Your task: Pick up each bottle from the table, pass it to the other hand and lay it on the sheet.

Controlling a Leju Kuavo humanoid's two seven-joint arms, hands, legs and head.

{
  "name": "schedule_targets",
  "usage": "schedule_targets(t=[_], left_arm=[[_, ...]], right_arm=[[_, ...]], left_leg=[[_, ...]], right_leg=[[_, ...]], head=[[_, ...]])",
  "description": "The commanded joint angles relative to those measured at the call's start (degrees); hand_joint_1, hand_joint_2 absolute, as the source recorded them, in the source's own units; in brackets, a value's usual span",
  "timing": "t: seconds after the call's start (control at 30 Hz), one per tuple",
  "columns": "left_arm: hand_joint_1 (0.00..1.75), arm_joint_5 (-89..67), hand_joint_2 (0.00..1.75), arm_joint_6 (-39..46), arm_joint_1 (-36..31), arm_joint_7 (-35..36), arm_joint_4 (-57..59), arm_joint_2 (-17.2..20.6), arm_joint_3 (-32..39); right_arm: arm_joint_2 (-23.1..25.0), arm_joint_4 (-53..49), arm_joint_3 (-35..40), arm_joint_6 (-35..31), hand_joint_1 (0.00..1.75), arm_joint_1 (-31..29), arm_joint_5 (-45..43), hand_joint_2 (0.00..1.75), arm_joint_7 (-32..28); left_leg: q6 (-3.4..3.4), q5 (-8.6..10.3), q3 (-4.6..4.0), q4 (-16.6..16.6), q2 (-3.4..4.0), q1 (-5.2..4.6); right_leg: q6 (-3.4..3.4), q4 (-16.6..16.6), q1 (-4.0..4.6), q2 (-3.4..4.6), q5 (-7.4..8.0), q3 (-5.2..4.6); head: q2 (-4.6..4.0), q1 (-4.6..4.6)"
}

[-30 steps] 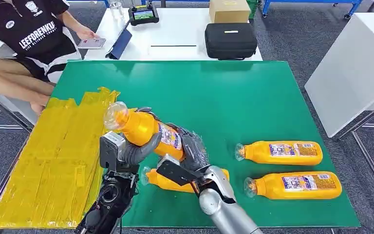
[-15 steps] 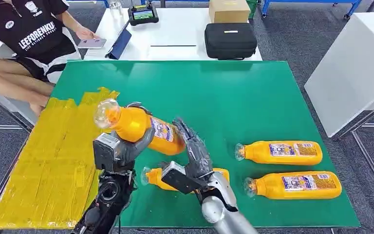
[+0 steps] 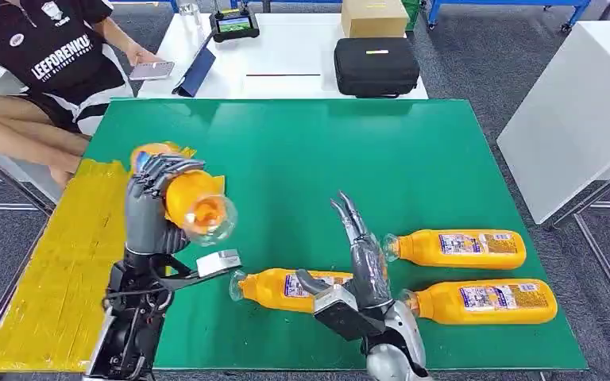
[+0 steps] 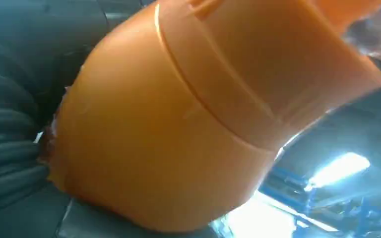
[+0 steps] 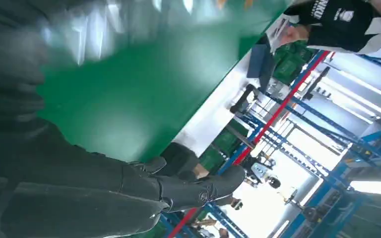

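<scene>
Head view: person's (image 3: 40,55) shirt reads LEEFORENKU; bottle (image 3: 461,248) labels illegible.

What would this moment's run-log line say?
left hand: holds orange bottle beside yellow sheet | right hand: open, empty | bottles on table: three

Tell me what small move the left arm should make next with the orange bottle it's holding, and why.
Probably swing the left robot hand a little further left and lower it. It grips the orange plastic bottle above the edge where the yellow taped sheet meets the green table mat, and the right robot hand is open and apart from it, so the pass looks done and laying it down remains.
</scene>
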Motion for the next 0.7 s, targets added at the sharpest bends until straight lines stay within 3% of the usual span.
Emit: schedule_targets(t=[0.03, 0.07, 0.1, 0.17, 0.2, 0.23, 0.27, 0.3, 0.37, 0.4, 0.43, 0.57, 0.6, 0.63, 0.7], left_arm=[[1.75, -1.67, 1.75, -0.09, -2.5, -0.35, -3.2, -4.67, 14.0], [1.75, -9.62, 1.75, -0.09, -2.46, 5.34, -4.9, -2.1, 11.21], [1.75, -13.06, 1.75, -0.09, -2.9, 18.57, -2.65, 9.05, 1.04], [1.75, -13.06, 1.75, -0.09, -7.48, 31.88, 2.86, 24.17, -12.1], [1.75, -13.06, 1.75, -0.09, -19.31, 46.28, 10.98, 37.93, -26.5], [1.75, -13.06, 1.75, -0.09, -30.4, 67.88, 18.56, 40.6, -48.1], [1.75, -13.06, 1.75, -0.09, -32.33, 78.43, 22.54, 39.63, -69.49], [1.75, -13.06, 1.75, -0.09, -31.88, 78.29, 22.88, 39.86, -69.78], [1.75, -13.06, 1.75, -0.09, -31.05, 74.32, 27.19, 38.46, -67.84], [1.75, -13.06, 1.75, -0.09, -31.05, 74.32, 27.19, 38.46, -67.84], [1.75, -13.06, 1.75, -0.09, -31.05, 74.32, 27.19, 38.46, -67.84], [1.75, -13.06, 1.75, -0.09, -31.9, 73.22, 36.92, 35.02, -69.53], [1.75, -13.06, 1.75, -0.09, -31.08, 68.75, 39.03, 34.25, -65.29], [1.75, -13.06, 1.75, -0.09, -31.08, 68.75, 39.03, 34.25, -65.29], [1.75, -12.81, 1.75, -0.09, -30.88, 65.19, 43.49, 32.96, -61.35]], right_arm=[[-2.62, -2.42, -1.11, 0.56, 0.0, 0.59, -0.48, 1.75, 0.16], [-3.09, -1.73, -0.93, 0.89, 0.0, 0.35, -1.12, 1.75, 0.2], [-3.56, -1.49, -0.79, 0.74, 0.0, 0.52, -1.3, 1.75, 0.27], [-4.43, -1.45, -0.61, 0.65, 0.0, 0.86, -1.42, 1.75, 0.28], [-5.1, -1.3, -0.29, 0.74, 0.0, 0.75, -2.34, 1.75, -0.84], [-5.78, -1.03, 0.18, 0.47, 0.0, 0.51, -3.25, 1.75, -1.77], [-6.02, -0.88, 0.15, 0.29, 0.0, 0.55, -3.17, 1.75, -1.89], [-6.22, -0.84, 0.1, 0.14, 0.0, 0.72, -2.96, 1.75, -1.97], [-6.31, -1.51, -0.53, 0.31, 0.0, 1.71, -1.18, 1.75, -1.95], [-6.31, -1.51, -0.53, 0.31, 0.0, 1.71, -1.18, 1.75, -1.95], [-6.31, -1.51, -0.53, 0.31, 0.0, 1.71, -1.18, 1.75, -1.95], [-7.16, -2.83, -0.56, -0.1, 0.0, 3.14, 0.71, 1.75, -1.43], [-7.25, -3.05, -0.54, -0.05, 0.0, 3.18, 1.24, 1.75, -1.15], [-7.25, -3.05, -0.54, -0.05, 0.0, 3.18, 1.24, 1.75, -1.15], [-7.12, -3.45, -0.82, -0.88, 0.0, 3.2, 2.27, 1.75, -1.0]], left_leg=[[-0.21, -0.11, 0.12, 0.06, 0.14, 0.1], [-0.27, -0.16, 0.14, 0.11, 0.21, 0.16], [-0.24, -0.13, 0.1, 0.09, 0.18, 0.15], [-0.32, -0.09, 0.21, -0.01, 0.1, 0.14], [-0.27, 0.01, 0.11, -0.03, 0.02, 0.11], [-0.22, 0.07, -0.06, 0.05, -0.22, 0.11], [-0.34, 0.07, -0.2, 0.23, -0.48, 0.24], [-0.31, 0.2, -0.56, 0.44, -1.21, 0.36], [-0.39, 0.34, -0.3, 0.22, -1.43, 0.24], [-0.52, 0.47, -0.35, 0.13, -0.85, 0.22], [-0.39, 0.4, -0.31, -0.08, -0.08, 0.01], [-0.39, 0.21, -0.08, 0.05, 0.35, 0.22], [-0.41, 0.19, -0.26, 0.11, 0.55, 0.17], [-0.54, 0.07, -0.08, 0.13, 0.75, 0.25], [-0.47, 0.22, -0.32, 0.13, 0.55, 0.13]], right_leg=[[-0.03, 0.0, 0.1, 0.06, -0.07, 0.13], [-0.04, 0.01, 0.16, 0.04, -0.11, 0.17], [-0.04, 0.01, 0.14, 0.0, -0.09, 0.12], [-0.08, -0.03, 0.14, -0.06, -0.1, 0.22], [-0.09, -0.01, 0.1, -0.11, -0.04, 0.12], [-0.08, 0.06, 0.09, -0.33, -0.05, 0.02], [-0.13, 0.16, 0.24, -0.62, -0.1, 0.0], [-0.11, 0.25, 0.38, -1.39, -0.16, -0.16], [-0.24, 0.07, 0.36, -1.6, -0.09, -0.17], [-0.36, -0.1, 0.48, -1.0, 0.2, -0.85], [-0.28, -0.17, 0.25, -0.18, 0.32, -0.54], [-0.2, 0.04, 0.22, 0.31, 0.32, -0.04], [-0.19, 0.13, 0.03, 0.47, 0.39, -0.28], [-0.2, 0.1, 0.11, 0.67, 0.32, -0.13], [-0.22, 0.08, 0.06, 0.59, 0.39, -0.43]], head=[[0.0, 0.0], [0.0, -0.02], [0.0, 0.02], [0.0, 0.0], [0.0, 0.0], [0.0, 0.02], [0.0, 0.04], [0.0, 0.0], [0.0, 0.02], [0.0, 0.02], [0.0, -0.07], [0.0, 0.0], [0.0, -0.04], [0.0, -0.04], [0.0, -0.04]])
